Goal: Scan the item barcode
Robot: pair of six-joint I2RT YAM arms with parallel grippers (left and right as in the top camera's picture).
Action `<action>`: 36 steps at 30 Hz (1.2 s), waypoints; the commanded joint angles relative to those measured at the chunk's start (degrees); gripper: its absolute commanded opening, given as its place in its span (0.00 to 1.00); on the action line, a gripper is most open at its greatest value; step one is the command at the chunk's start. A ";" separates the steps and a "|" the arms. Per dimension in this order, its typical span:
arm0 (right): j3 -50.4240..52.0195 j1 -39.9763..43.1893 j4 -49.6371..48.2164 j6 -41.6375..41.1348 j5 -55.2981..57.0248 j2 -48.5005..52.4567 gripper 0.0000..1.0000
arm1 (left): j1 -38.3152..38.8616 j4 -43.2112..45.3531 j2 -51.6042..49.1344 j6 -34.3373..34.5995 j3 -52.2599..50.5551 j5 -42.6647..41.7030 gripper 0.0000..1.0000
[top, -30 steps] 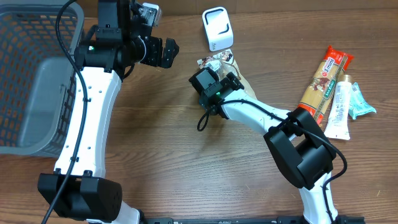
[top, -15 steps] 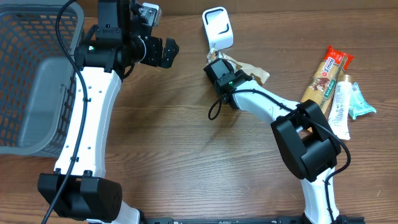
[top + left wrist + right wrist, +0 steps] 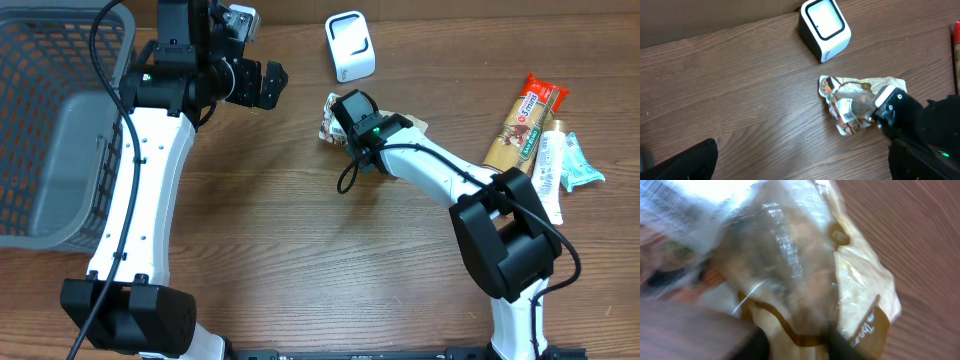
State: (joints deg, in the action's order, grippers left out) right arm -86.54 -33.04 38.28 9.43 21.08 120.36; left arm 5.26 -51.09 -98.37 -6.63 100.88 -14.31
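Snack bag (image 3: pixel 850 102) lies crumpled on the bench (image 3: pixel 740 100), just near of the scanner (image 3: pixel 824 27). Right claw (image 3: pixel 345 122) is over it, grip unreadable. Left claw (image 3: pixel 268 85) open, empty. Risks: weak pinch drops bag; crinkled film spoils the read.

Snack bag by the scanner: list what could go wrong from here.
1. The snack bag is crumpled and glossy, and the right hand meets only one end, so the bag could slip out on lifting.
2. Its creased film may distort the printed label, so the scanner might not read it.
3. The scanner stands close by; a swing of the bag or arm could knock it.
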 commanded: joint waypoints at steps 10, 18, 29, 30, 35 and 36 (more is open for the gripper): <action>0.63 -2.23 -0.76 2.93 -10.99 -3.13 0.72 | 0.42 0.13 0.87 -1.09 0.52 -0.13 1.00; 0.70 -3.23 -8.31 3.06 -10.62 0.28 0.76 | 0.42 0.13 0.87 -1.09 0.52 -0.13 1.00; 0.70 -3.23 -17.18 5.79 -6.78 7.10 0.58 | 0.42 0.13 0.87 -1.09 0.52 -0.13 1.00; 0.70 -3.23 -17.18 5.51 -6.78 7.19 0.47 | 0.42 0.13 0.87 -1.09 0.52 -0.13 1.00; 0.59 -3.21 -17.92 2.27 -5.44 6.97 0.06 | 0.42 0.13 0.87 -1.09 0.52 -0.11 1.00; 0.57 -3.23 -17.92 1.79 -5.42 6.78 0.04 | 0.42 0.13 0.87 -1.09 0.52 -0.13 1.00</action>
State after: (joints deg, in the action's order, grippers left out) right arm -86.13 -36.32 20.49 13.47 15.20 126.17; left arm 5.26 -51.07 -98.37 -6.63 100.88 -14.31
